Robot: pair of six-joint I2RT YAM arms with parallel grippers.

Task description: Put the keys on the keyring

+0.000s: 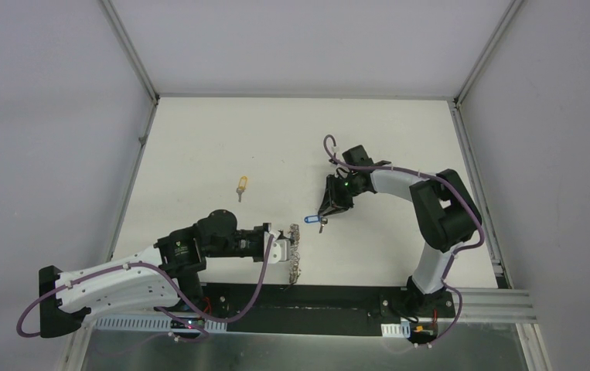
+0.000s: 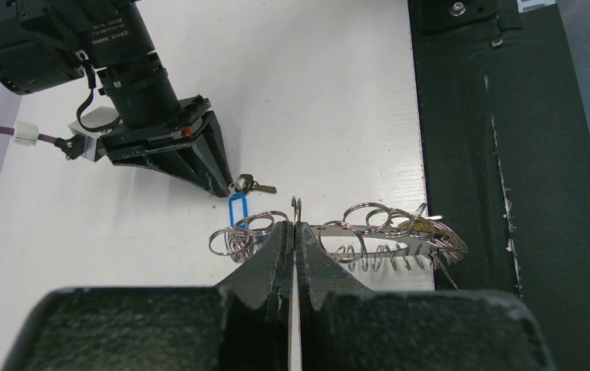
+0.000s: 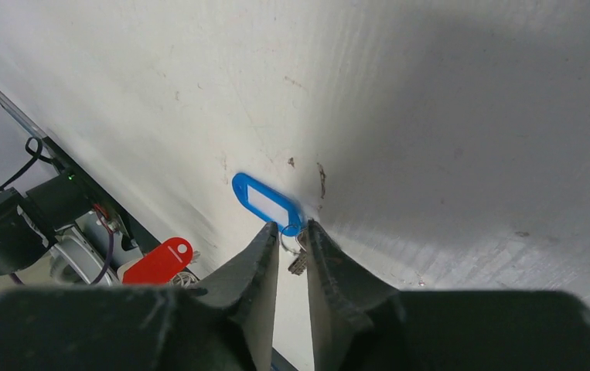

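The keyring (image 1: 295,253), a grey wreath of wiry coils, hangs from my left gripper (image 1: 284,248) near the table's front edge. In the left wrist view my left gripper (image 2: 295,226) is shut on one loop of the keyring (image 2: 376,232), whose coils spread to both sides. My right gripper (image 1: 325,218) is just right of it, shut on the blue key (image 1: 312,220). In the right wrist view the blue tag (image 3: 267,202) sticks out past the right gripper (image 3: 294,229), and the metal blade hangs between its fingers. A red key tag (image 3: 158,261) hangs on the keyring. A yellow key (image 1: 240,186) lies alone on the table.
The white table (image 1: 199,139) is walled by grey panels. A black strip (image 1: 330,297) with the arm bases runs along the front edge, just in front of the keyring. The right gripper (image 2: 199,154) and the blue tag (image 2: 236,207) show just beyond the keyring in the left wrist view.
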